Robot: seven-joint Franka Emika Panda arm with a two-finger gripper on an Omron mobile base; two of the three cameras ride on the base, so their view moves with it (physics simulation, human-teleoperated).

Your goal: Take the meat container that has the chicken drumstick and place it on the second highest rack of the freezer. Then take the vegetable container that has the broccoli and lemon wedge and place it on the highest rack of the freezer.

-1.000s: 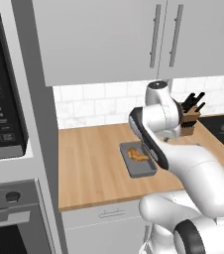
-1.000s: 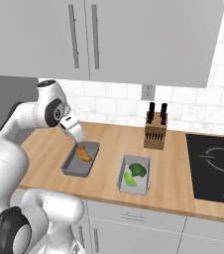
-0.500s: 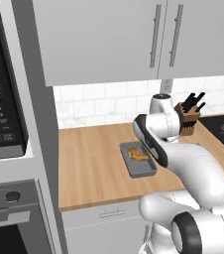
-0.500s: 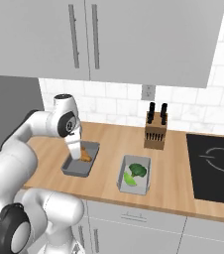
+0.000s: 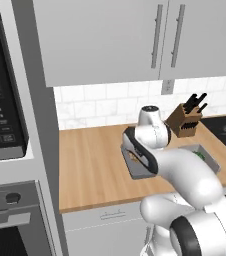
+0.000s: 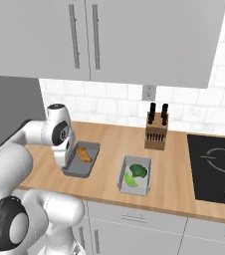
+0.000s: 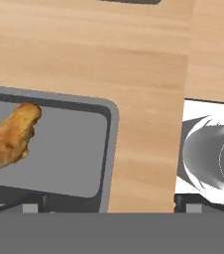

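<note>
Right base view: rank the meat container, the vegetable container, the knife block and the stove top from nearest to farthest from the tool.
1. Meat container, right under the open tool, at the counter's left.
2. Vegetable container, mid-counter near the front edge.
3. Knife block, back by the wall.
4. Stove top, far right.

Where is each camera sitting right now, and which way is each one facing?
Left base view: behind the arm's left, facing the counter; arm covers most of the meat container.
Right base view: behind its right, same counter; shows chicken drumstick, vegetable container, knife block.
Hand view: looking down past the open gripper at the drumstick.
Both base views share the knife block and meat container.
</note>
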